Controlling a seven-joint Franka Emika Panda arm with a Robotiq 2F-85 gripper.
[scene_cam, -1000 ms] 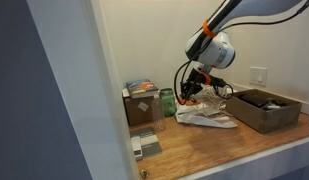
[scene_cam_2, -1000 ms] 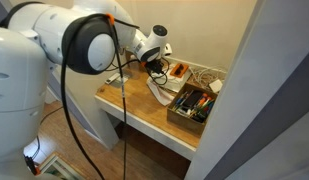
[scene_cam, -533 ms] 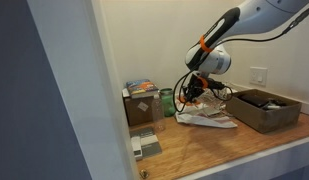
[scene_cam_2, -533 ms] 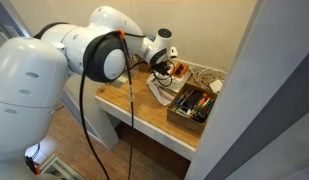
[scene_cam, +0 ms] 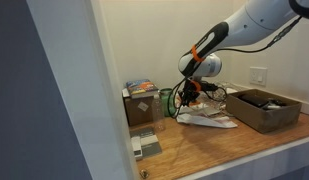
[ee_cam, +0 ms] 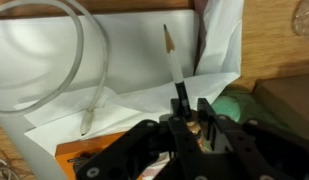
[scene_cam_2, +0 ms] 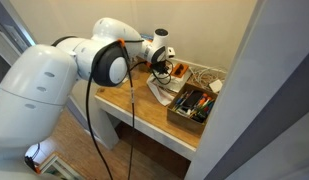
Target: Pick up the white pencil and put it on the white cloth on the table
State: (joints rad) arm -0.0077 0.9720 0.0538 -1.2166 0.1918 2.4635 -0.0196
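Note:
In the wrist view a white pencil (ee_cam: 172,60) with a dark sharpened tip sticks out from between my gripper's (ee_cam: 191,105) fingers, which are shut on its lower end. It points out over the crumpled white cloth (ee_cam: 124,65) below. In both exterior views the gripper (scene_cam: 188,93) (scene_cam_2: 162,68) hangs low over the cloth (scene_cam: 207,118) (scene_cam_2: 170,89) at the back of the light-brown wooden table (scene_cam: 219,148) (scene_cam_2: 132,100). The pencil is too small to make out in those views.
A green glass jar (scene_cam: 167,102) (ee_cam: 240,106) stands just beside the cloth. A cardboard box (scene_cam: 142,104) stands past the jar. An open brown tray (scene_cam: 262,110) (scene_cam_2: 192,105) holds small items. A white cable (ee_cam: 91,70) loops over the cloth. The wall is close behind.
The arm has swung and lowered, and the gripper has shifted slightly toward the green jar over the cloth. The gripper stays shut.

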